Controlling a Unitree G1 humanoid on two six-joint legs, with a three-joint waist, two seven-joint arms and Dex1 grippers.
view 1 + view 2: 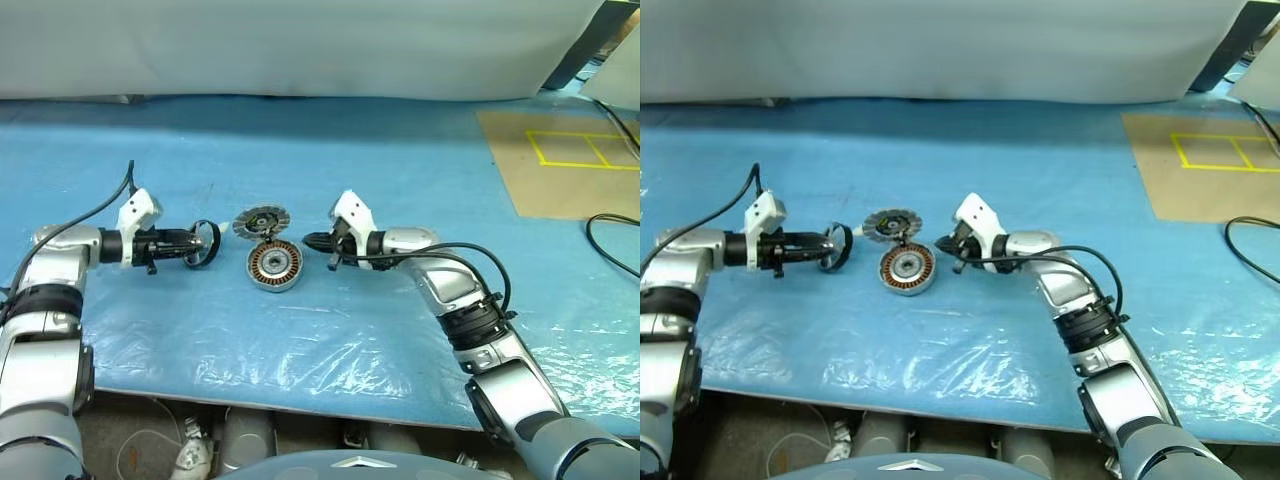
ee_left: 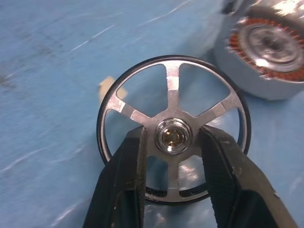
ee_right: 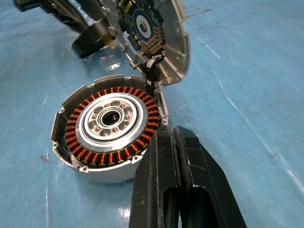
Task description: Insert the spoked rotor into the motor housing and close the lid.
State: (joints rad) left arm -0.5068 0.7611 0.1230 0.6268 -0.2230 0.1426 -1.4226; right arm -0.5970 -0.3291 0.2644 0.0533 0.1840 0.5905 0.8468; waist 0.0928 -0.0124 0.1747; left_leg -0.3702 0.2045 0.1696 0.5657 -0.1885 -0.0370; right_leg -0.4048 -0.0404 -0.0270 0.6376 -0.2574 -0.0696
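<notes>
- Rotor: the spoked rotor sits in the left gripper, its 2 black fingers clamped on either side of the silver hub, just left of the motor housing.
- Housing rests on the blue sheet, copper windings showing.
- Lid stands tilted open at the housing's far edge.
- Right gripper has its fingers pressed together, empty, just beside the housing's right side.

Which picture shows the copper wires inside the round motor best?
The right wrist view: the motor housing sits close, its copper ring fully visible. The left wrist view catches one edge behind the rotor. Both eye views show it small on the table.
</notes>
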